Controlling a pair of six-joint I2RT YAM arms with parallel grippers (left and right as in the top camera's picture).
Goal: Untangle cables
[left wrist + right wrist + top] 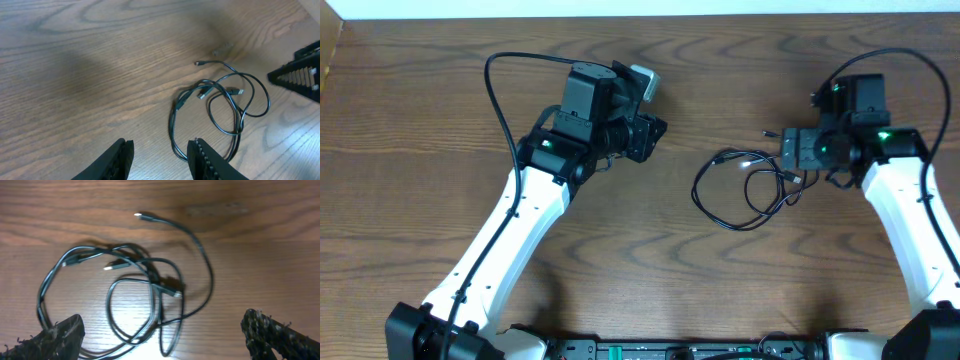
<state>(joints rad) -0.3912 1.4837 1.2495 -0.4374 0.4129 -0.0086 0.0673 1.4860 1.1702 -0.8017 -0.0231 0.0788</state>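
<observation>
So the cables [159,286] are sitting in one loose tangle on the wooden table [420,150], over on the right half, and the right gripper [160,330] hangs pretty much right over them. From its wrist cam the jaws are spread wide with nothing in them, one finger low at each corner of the view. Most of the loops lie in the gap between the fingers and just ahead of them. From overhead it sits at the top right edge of the pile, and I can't tell whether it actually touches any strand. One loose plug end [137,215] sticks out on the top side of the tangle, close to that gripper, and a couple more small plugs sit near the middle where the strands cross. Both cords read as dark to me in every view (honestly can't pick one from the other). The left gripper [160,157] is well off to the left of the pile, also parted with nothing between its fingers, tilted so its camera looks across at the tangle. The nearest loop shows just by its right-hand finger in that view, but overhead shows the two well apart.
</observation>
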